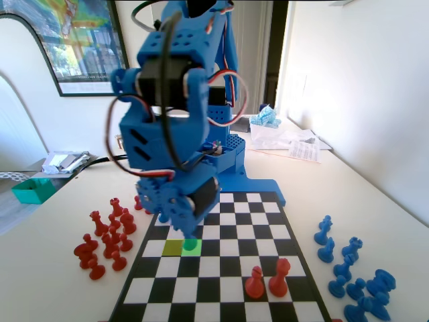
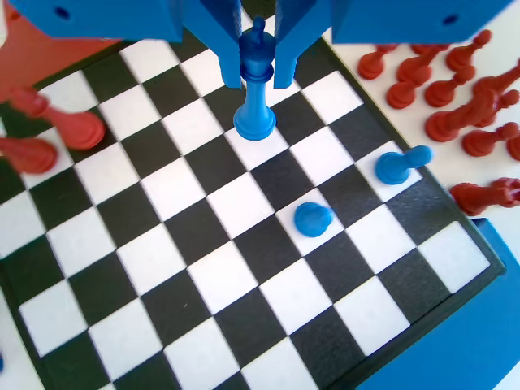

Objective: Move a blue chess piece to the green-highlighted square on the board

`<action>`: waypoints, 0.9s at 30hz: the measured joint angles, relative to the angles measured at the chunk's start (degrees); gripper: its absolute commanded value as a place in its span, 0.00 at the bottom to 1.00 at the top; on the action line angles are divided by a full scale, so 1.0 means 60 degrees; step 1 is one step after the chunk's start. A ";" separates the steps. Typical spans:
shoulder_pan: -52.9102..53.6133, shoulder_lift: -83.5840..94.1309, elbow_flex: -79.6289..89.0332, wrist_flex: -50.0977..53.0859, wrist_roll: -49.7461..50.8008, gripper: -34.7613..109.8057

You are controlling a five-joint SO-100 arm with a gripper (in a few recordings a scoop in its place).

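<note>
Jaws are pinched in on the head of a blue chess piece (image 2: 256, 89), one on each side of it, so the gripper (image 2: 258, 69) has it held up near the top and the rest hangs down straight. Looks more like a tall piece with a little cross on top than a stubby pawn, honestly. Its base sits right at a white square in the wrist view, but I can't tell if it's actually touching down or just hovering a hair above.

From the fixed view the gripper (image 1: 190, 235) is low over the green-highlighted square (image 1: 192, 245), and you can just see a bit of blue base poking out over the green. So my guess is it's at the put-down step, pretty much the end of the job. Holding it by the head makes sense, keeps the jaws clear of the neighbours.

Two small blue pawns (image 2: 313, 218) (image 2: 400, 165) stand on the board (image 2: 203, 268) nearby, well apart from the held one. Red pieces (image 1: 107, 235) are bunched off the board on the table (image 1: 53, 268), and two red pieces (image 1: 267, 280) are on it at the near end.

Next bit probably just needs a clean release without tipping it.
</note>
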 measured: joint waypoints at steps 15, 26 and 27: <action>-0.0073 0.0000 0.0688 -0.0557 -0.0088 0.25; -0.0088 0.0000 0.0674 -0.0513 0.0000 0.32; -0.0088 0.0000 0.0674 -0.0498 0.0000 0.33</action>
